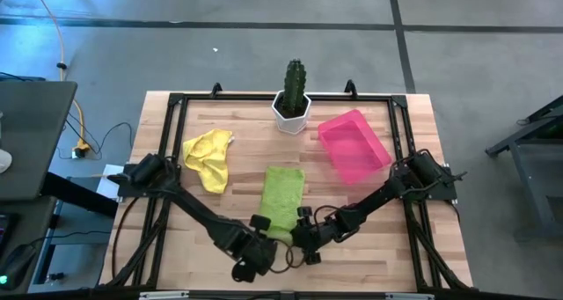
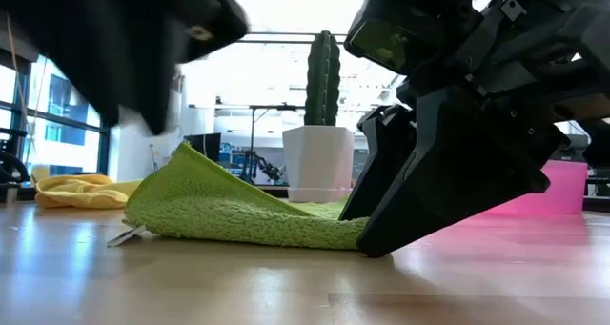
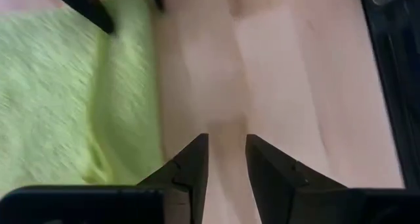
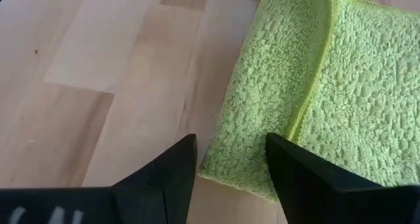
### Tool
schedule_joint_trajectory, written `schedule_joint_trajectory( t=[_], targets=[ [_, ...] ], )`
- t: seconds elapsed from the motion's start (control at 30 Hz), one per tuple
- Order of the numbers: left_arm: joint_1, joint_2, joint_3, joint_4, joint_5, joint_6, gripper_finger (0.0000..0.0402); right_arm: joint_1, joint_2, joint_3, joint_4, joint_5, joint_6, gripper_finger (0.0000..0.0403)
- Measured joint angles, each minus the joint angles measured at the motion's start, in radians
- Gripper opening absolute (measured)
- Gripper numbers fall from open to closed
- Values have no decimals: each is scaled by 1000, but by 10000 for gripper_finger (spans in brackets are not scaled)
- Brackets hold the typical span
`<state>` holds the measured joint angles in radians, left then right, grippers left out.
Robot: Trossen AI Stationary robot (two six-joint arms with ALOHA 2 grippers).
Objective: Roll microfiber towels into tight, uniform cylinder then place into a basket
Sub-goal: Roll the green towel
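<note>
Right tool (image 4: 230, 168) open, down at near corner of green towel (image 1: 282, 197), one finger over its edge. Left tool (image 3: 227, 159) slightly parted over bare counter (image 3: 295, 86) just beside towel. Both should pinch near hem evenly before rolling toward basket (image 1: 354, 144).

You have the lime green towel (image 1: 282, 202) lying mostly flat, its near edge folded over into a low raised hump, right in front of the right gripper (image 4: 231, 159), whose parted fingers straddle its near corner. It sits just beside the left gripper (image 3: 227, 159) too. Your yellow towel (image 1: 209, 157) lies crumpled, well away from both grippers, beyond the left one. The pink basket (image 1: 354, 146) sits empty, tilted, beyond the right gripper.
</note>
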<state>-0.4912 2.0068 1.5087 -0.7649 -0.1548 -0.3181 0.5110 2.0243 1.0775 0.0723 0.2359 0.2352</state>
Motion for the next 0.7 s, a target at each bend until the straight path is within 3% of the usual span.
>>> schedule_joint_trajectory(
  t=[0.1, 0.27, 0.43, 0.57, 0.7],
  targets=[
    [14, 0, 0, 4, -29, 72, 93, 0, 0, 0, 3, 4, 19, 177],
    [-25, -24, -30, -38, -206, 142, 82, -2, 1, 1, -3, 29, 89, 177],
    [-52, -242, -220, -47, -292, 39, 72, -8, 2, 1, -4, 70, 174, 177],
    [-47, -498, -508, 231, -283, 17, 72, -33, 2, 0, 3, 81, 217, 177],
    [3, -665, -805, 777, -211, 90, 72, -53, 3, 0, 22, 78, 213, 177]
  ],
)
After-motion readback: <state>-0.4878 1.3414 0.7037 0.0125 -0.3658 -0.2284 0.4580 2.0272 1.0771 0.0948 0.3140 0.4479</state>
